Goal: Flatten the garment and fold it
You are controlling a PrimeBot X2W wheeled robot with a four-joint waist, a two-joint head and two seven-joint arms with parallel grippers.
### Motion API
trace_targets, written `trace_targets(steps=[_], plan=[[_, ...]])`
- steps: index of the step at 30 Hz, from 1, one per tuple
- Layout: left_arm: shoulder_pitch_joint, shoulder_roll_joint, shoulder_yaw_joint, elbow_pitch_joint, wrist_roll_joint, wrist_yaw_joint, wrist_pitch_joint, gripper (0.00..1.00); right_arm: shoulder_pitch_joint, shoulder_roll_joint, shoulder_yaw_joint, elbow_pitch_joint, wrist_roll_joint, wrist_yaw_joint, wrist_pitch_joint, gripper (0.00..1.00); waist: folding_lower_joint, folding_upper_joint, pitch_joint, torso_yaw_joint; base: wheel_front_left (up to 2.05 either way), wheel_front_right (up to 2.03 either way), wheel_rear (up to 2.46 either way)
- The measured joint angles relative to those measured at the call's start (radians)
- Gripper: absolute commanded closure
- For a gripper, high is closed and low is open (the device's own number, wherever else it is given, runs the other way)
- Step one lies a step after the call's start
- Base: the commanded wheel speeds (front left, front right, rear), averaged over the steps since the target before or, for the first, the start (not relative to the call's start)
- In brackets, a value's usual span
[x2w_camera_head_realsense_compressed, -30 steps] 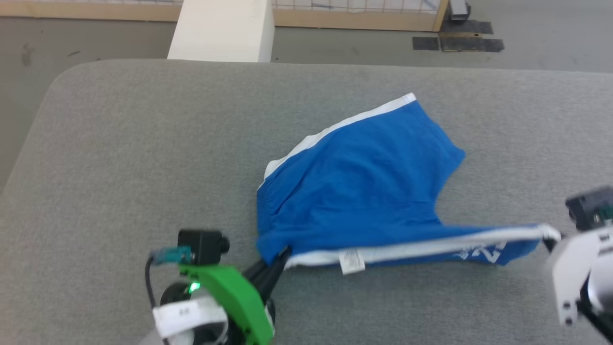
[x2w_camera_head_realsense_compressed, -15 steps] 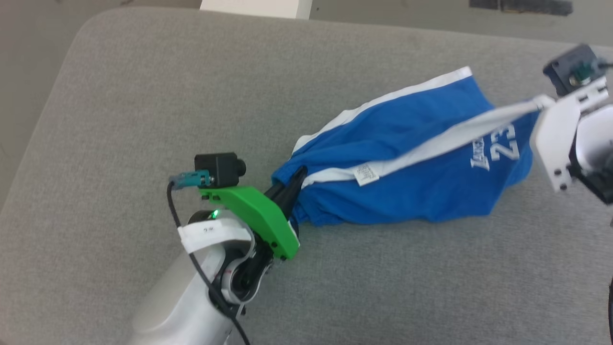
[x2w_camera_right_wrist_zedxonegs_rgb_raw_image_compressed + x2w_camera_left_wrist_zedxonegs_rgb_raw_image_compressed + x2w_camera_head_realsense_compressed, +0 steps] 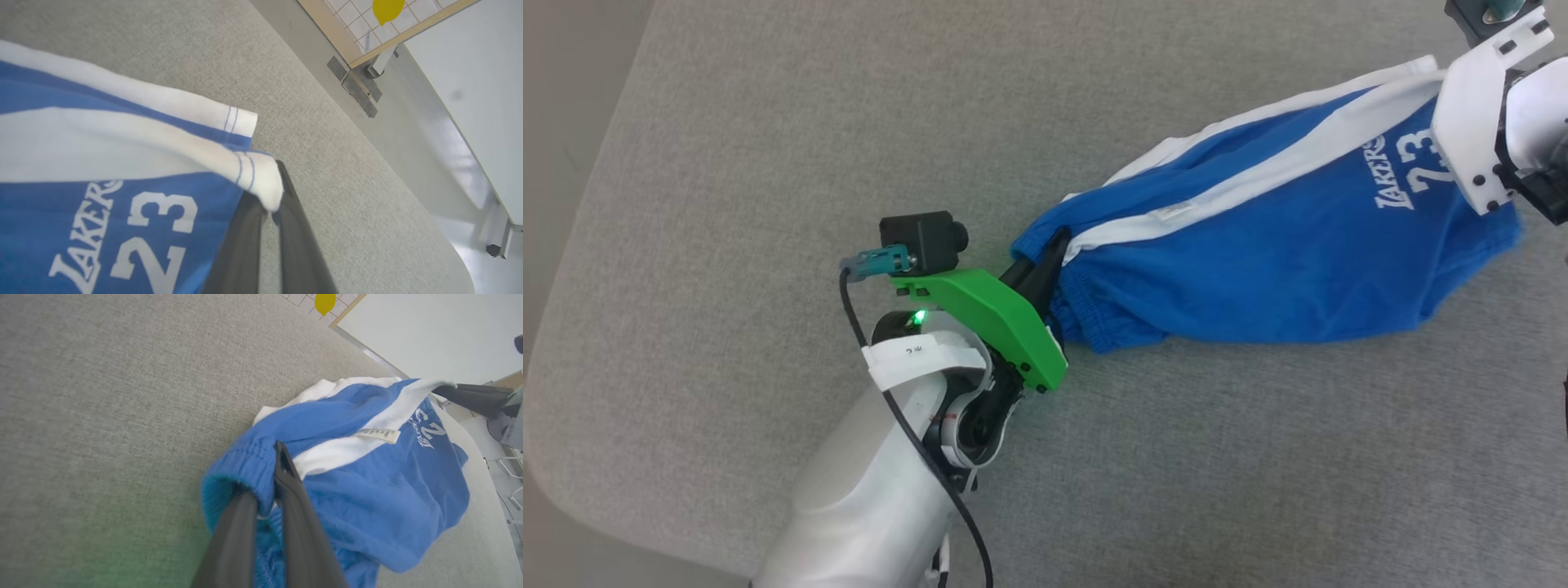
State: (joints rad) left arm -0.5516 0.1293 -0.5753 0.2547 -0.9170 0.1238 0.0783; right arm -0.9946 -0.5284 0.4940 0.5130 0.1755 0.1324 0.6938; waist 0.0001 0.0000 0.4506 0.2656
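The garment [image 3: 1258, 253], bright blue shorts with white trim and white "LAKERS 23" lettering, hangs stretched between my two grippers over the grey padded table [image 3: 768, 163]. Its lower part sags onto the table. My left gripper [image 3: 1045, 260] is shut on the gathered blue waistband. In the left wrist view its fingertips [image 3: 270, 473] pinch that waistband, with the garment [image 3: 367, 490] spreading beyond. My right gripper [image 3: 1444, 75] is shut on a white trim corner. The right wrist view shows that gripper [image 3: 274, 192] clamping the garment [image 3: 102, 163] at this corner. A small white label [image 3: 1172, 212] sits on the trim band.
The table's rounded left edge [image 3: 572, 269] meets grey floor. A wooden-framed grid panel with a yellow shape [image 3: 386, 8] and black floor plates [image 3: 355, 85] stand beyond the table's far side. A white wall [image 3: 470, 81] rises on the right.
The head camera has tilted down. Both grippers, still shut on the garment, have carried its held edge down and away, turning it over until the lettered side faces up.
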Motion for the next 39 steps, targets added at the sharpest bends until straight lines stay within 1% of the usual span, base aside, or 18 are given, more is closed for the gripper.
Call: trace_targets(steps=[3, 7, 8, 9, 10, 11, 16, 22, 24, 28, 31, 34, 36, 37, 39], plan=[[-0.014, -0.010, -0.003, 0.012, 0.004, 0.000, -0.013, 1.00, -0.032, -0.001, 0.036, 0.057, 0.014, 0.000, -0.003, 1.00, 0.0000, 0.0000, 0.023, 0.018, 0.00, 0.00, 0.00], [-0.027, -0.023, -0.009, 0.018, 0.004, -0.008, -0.020, 1.00, -0.060, -0.010, 0.097, 0.103, 0.053, -0.001, 0.005, 1.00, 0.0000, 0.0000, 0.046, 0.037, 0.00, 0.00, 0.00], [-0.027, -0.026, -0.010, 0.019, 0.003, -0.009, -0.020, 0.76, -0.068, -0.015, 0.110, 0.108, 0.066, 0.000, 0.013, 1.00, 0.0000, 0.0000, 0.049, 0.040, 0.00, 0.00, 0.00], [-0.028, -0.027, -0.012, 0.018, 0.003, -0.011, -0.023, 0.37, -0.078, -0.021, 0.120, 0.113, 0.085, 0.000, 0.022, 1.00, 0.0000, 0.0000, 0.052, 0.043, 0.00, 0.00, 0.00], [-0.028, -0.028, -0.014, 0.017, 0.003, -0.022, -0.031, 0.00, -0.090, -0.028, 0.135, 0.120, 0.121, 0.000, 0.028, 0.52, 0.0000, 0.0000, 0.052, 0.045, 0.00, 0.00, 0.00], [-0.028, -0.028, -0.016, 0.017, 0.003, -0.025, -0.036, 0.00, -0.091, -0.032, 0.143, 0.122, 0.142, -0.001, 0.028, 0.00, 0.0000, 0.0000, 0.049, 0.044, 0.00, 0.00, 0.00], [-0.007, -0.014, -0.018, 0.002, 0.004, -0.036, -0.064, 0.00, -0.079, -0.047, 0.158, 0.125, 0.212, -0.001, -0.002, 0.00, 0.0000, 0.0000, 0.016, 0.034, 0.00, 0.00, 0.00], [0.093, 0.046, -0.016, -0.051, 0.011, -0.034, -0.092, 0.00, 0.030, -0.065, 0.154, 0.085, 0.285, 0.000, -0.080, 0.00, 0.0000, 0.0000, -0.054, 0.016, 0.00, 0.00, 0.00], [0.126, 0.062, -0.015, -0.076, 0.012, -0.030, -0.104, 0.00, 0.071, -0.072, 0.132, 0.067, 0.302, 0.000, -0.114, 0.00, 0.0000, 0.0000, -0.080, 0.010, 0.00, 0.00, 0.00], [0.180, 0.097, -0.002, -0.116, 0.038, -0.020, -0.168, 0.00, 0.173, -0.070, 0.037, 0.035, 0.330, 0.000, -0.210, 0.00, 0.0000, 0.0000, -0.138, -0.001, 0.00, 0.00, 0.00], [0.201, 0.118, 0.014, -0.121, 0.085, -0.017, -0.248, 0.00, 0.251, -0.048, -0.033, 0.001, 0.339, 0.000, -0.293, 0.00, -0.0001, 0.0000, -0.177, -0.010, 0.00, 0.00, 0.00], [0.205, 0.130, 0.037, -0.107, 0.148, -0.011, -0.313, 0.00, 0.314, -0.010, -0.108, -0.022, 0.337, 0.000, -0.363, 0.00, -0.0002, 0.0000, -0.207, -0.020, 0.00, 0.00, 0.00], [0.205, 0.135, 0.067, -0.100, 0.219, -0.002, -0.331, 0.00, 0.344, 0.027, -0.160, -0.033, 0.329, 0.000, -0.404, 0.00, -0.0002, 0.0000, -0.219, -0.032, 0.00, 0.00, 0.00], [0.206, 0.130, 0.093, -0.100, 0.245, 0.001, -0.332, 0.00, 0.356, 0.048, -0.188, -0.035, 0.322, 0.000, -0.423, 0.00, -0.0002, 0.0000, -0.222, -0.038, 0.00, 0.00, 0.00], [0.209, 0.114, 0.153, -0.124, 0.332, 0.000, -0.333, 0.00, 0.371, 0.089, -0.237, -0.035, 0.309, 0.000, -0.450, 0.00, -0.0002, 0.0000, -0.224, -0.050, 0.00, 0.00, 0.00]])
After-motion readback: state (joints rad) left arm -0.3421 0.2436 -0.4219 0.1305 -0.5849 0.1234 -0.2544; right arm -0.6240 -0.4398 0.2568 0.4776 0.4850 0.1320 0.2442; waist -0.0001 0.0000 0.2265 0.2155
